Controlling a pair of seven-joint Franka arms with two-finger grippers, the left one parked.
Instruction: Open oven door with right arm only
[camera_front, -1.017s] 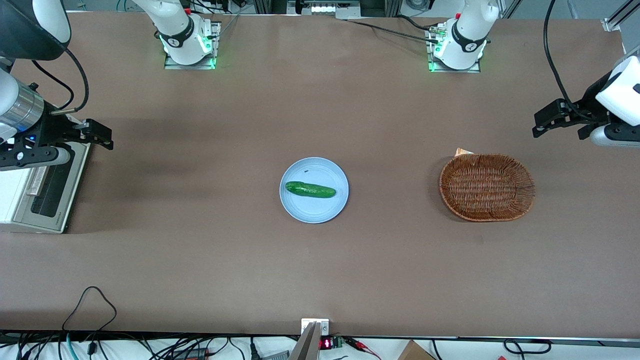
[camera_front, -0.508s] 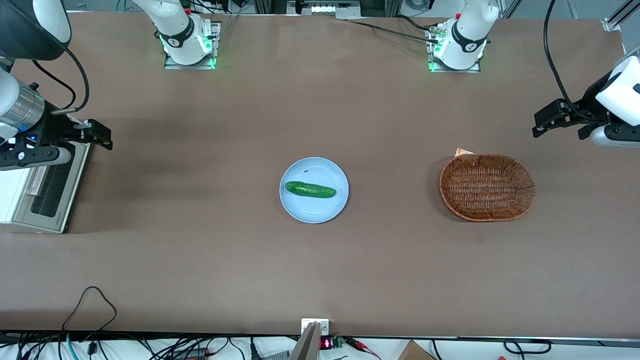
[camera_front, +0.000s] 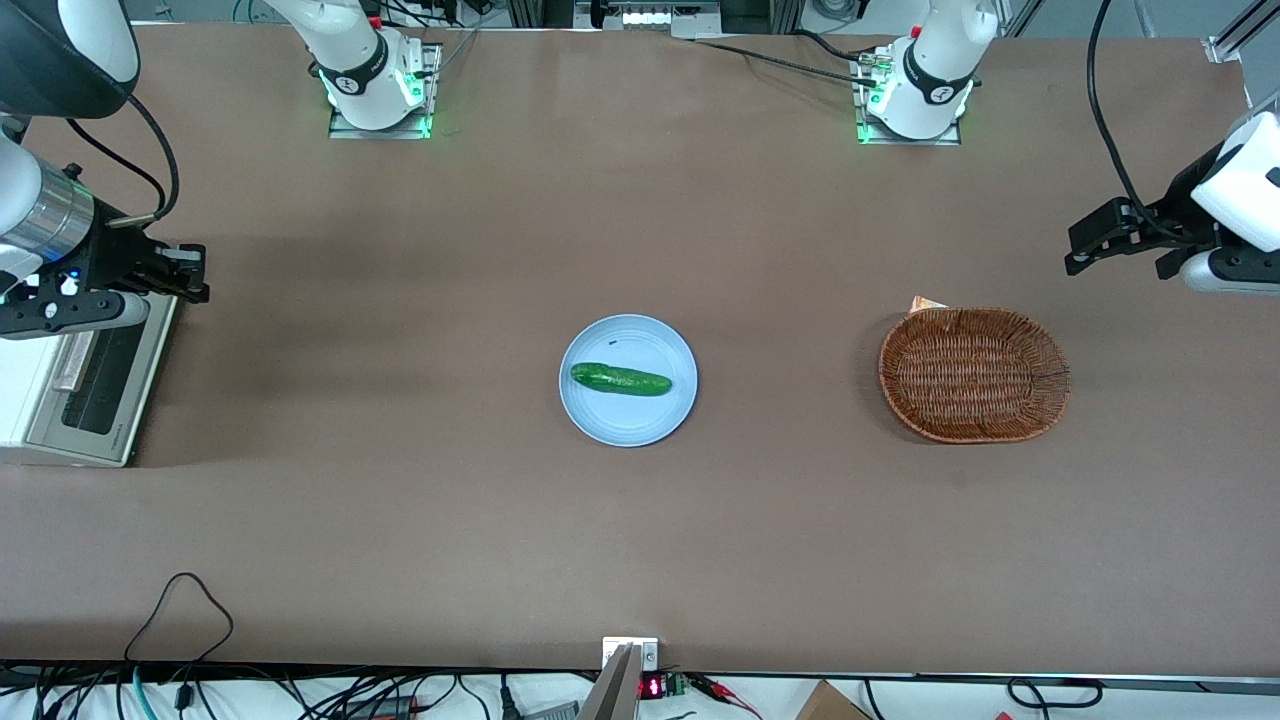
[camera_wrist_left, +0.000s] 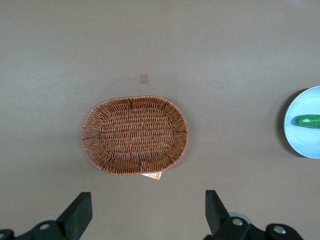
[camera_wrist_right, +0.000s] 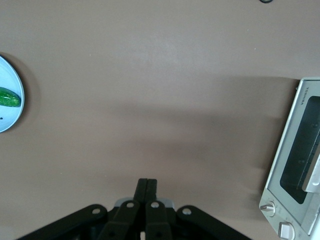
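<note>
Gripper (camera_front: 190, 274) of the right arm (camera_front: 40, 215), fingers pressed together and holding nothing, hangs at the front view's left edge above the oven door (camera_front: 95, 375), which faces the table's middle, closed; mid-frame, a cucumber (camera_front: 620, 379) lies on a blue plate (camera_front: 640, 420).

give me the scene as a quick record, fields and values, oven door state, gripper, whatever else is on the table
oven door: shut, handle not held
gripper: right arm's, jaws shut, empty, above the oven's corner farthest from the front camera
oven: white toaster oven at the working arm's end of the table
plate: light blue, mid-table
cucumber: lying on the plate
basket: brown wicker, toward the parked arm's end, nothing visible in it
</note>
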